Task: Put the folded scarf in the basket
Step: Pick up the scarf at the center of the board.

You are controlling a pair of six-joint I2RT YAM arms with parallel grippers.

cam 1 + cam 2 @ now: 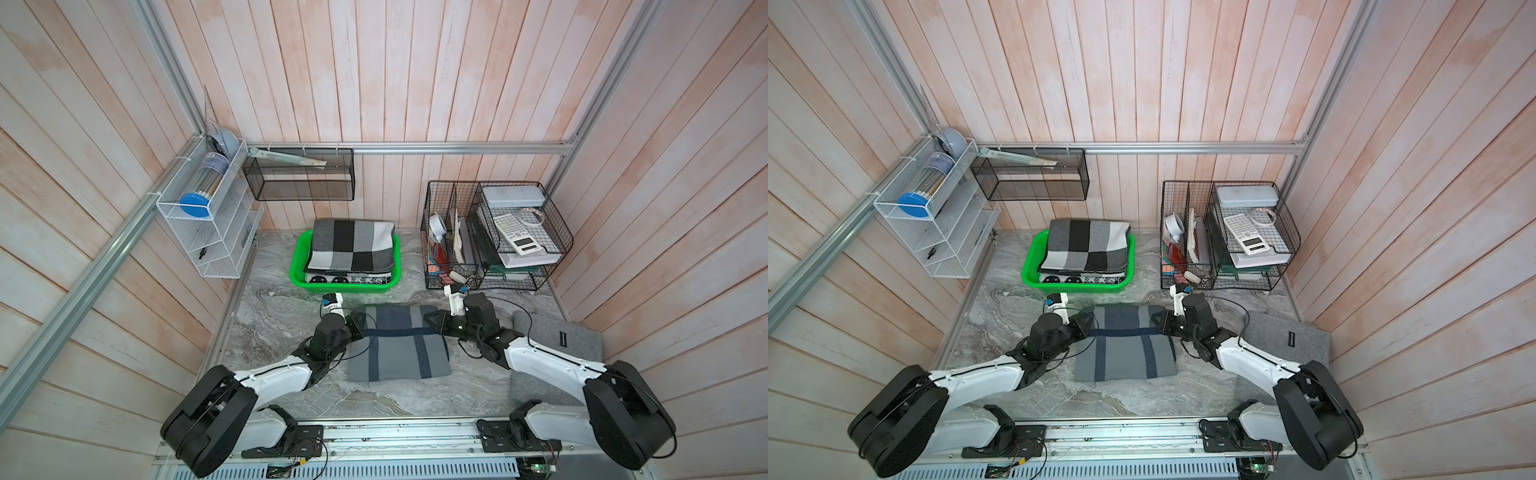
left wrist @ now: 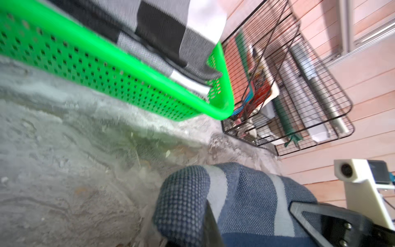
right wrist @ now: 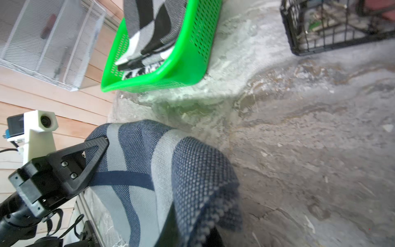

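White wire rack (image 1: 216,249) at left; black mesh shelf (image 1: 299,189) upper centre; black wire organiser (image 1: 436,199) with calculator (image 1: 517,235) at right; grey mat (image 1: 582,345) below it.

The basket's (image 1: 296,266) floor is hidden beneath stacked checked cloths (image 1: 353,245). Near the basket, the scarf's (image 1: 399,345) folds hide the fingertips of the left claw (image 1: 360,327) and the right claw (image 1: 432,323). The basket is blurred in both wrist views.

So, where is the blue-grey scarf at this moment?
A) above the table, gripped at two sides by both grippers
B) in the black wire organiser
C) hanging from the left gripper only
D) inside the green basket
A: the scarf is held up off the table in front of the basket, with the left gripper and the right gripper each shut on one side of it.
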